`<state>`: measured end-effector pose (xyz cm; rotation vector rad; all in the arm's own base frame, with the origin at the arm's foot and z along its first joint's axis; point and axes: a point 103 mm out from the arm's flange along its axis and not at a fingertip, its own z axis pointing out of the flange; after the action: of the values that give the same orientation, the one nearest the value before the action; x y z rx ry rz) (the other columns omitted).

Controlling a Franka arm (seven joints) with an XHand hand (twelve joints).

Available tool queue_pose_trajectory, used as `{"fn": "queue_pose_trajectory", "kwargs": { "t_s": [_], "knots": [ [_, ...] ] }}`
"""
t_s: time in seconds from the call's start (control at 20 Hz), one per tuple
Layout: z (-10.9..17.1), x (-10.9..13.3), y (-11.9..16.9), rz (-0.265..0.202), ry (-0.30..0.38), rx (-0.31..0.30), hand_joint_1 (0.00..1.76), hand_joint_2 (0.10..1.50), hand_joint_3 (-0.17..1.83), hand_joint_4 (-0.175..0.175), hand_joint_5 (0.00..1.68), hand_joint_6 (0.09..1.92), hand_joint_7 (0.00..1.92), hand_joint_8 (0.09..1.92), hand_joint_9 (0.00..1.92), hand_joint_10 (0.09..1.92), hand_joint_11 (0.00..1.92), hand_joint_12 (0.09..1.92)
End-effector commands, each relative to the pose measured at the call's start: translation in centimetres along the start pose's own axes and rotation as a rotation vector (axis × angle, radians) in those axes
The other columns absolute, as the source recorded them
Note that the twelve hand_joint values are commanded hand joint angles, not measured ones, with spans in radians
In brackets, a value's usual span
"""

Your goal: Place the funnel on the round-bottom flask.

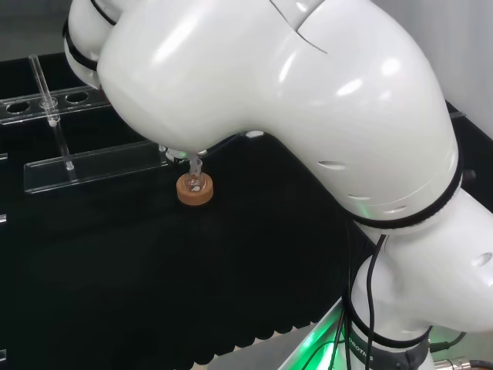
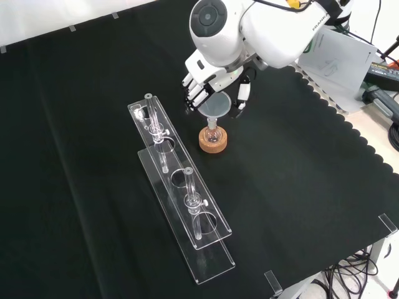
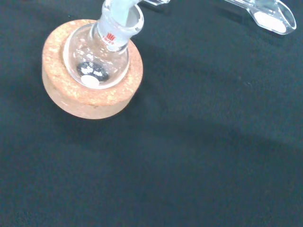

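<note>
Black cloth (image 2: 93, 124) across the whole bench, scalloped along its edge, and at the heart of it a cork ring (image 2: 213, 141) as the landmark. Seated in that ring, a small round-bottom flask (image 2: 212, 132) of clear glass, upright, neck pointing up; up close in the wrist view, the round bulb (image 3: 97, 59) nested in the cork, a dark patch and a pale spot at its bottom, a small red mark on the neck. Directly above the ring, the funnel (image 2: 216, 107), wide pale mouth up, stem (image 3: 122, 10) down and entering the mouth of the flask neck. Around the funnel's rim, the hand (image 2: 202, 84), black and white, reaching in from above the ring in the front view: fingers (image 2: 194, 92) curled down on one side of the bowl, thumb (image 2: 242, 94) down on the opposite side, funnel pinched between them. In the head view, just the stem and flask neck (image 1: 196, 166) peeking out beneath the big white arm link (image 1: 293, 100), with the cork (image 1: 195, 190) below. To the left of the ring in the front view, just beside it but apart, a long clear plastic rack (image 2: 177, 187) with round holes running diagonally toward the near edge, with upright glass tubes (image 2: 189, 184) standing along it. Beyond the ring in the wrist view, a clear scoop-shaped piece (image 3: 265, 13) lying on the cloth.
</note>
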<state>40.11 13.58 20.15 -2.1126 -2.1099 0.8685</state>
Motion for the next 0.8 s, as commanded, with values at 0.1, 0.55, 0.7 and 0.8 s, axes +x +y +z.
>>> {"fn": "queue_pose_trajectory", "kwargs": {
  "t_s": [0.1,0.55,0.7,0.8],
  "knots": [
    [0.07,0.38,-0.03,0.001,-0.008,0.004,0.64,0.82,0.51,-0.08,0.47,0.11,0.29,0.81,0.62,0.7,0.44,1.32],
    [0.51,0.21,-0.28,-0.022,-0.005,0.025,0.56,0.72,0.44,-0.072,0.38,0.09,0.08,0.75,0.39,0.72,0.3,1.38],
    [0.86,0.18,-0.42,-0.033,-0.013,0.034,0.46,0.67,0.33,-0.059,0.27,0.09,0.01,0.5,0.21,0.79,0.2,1.42],
    [0.93,0.08,-0.64,-0.048,-0.005,0.018,0.41,0.65,0.25,-0.052,0.21,0.09,0.0,0.35,0.13,0.82,0.15,1.44]
  ]
}}
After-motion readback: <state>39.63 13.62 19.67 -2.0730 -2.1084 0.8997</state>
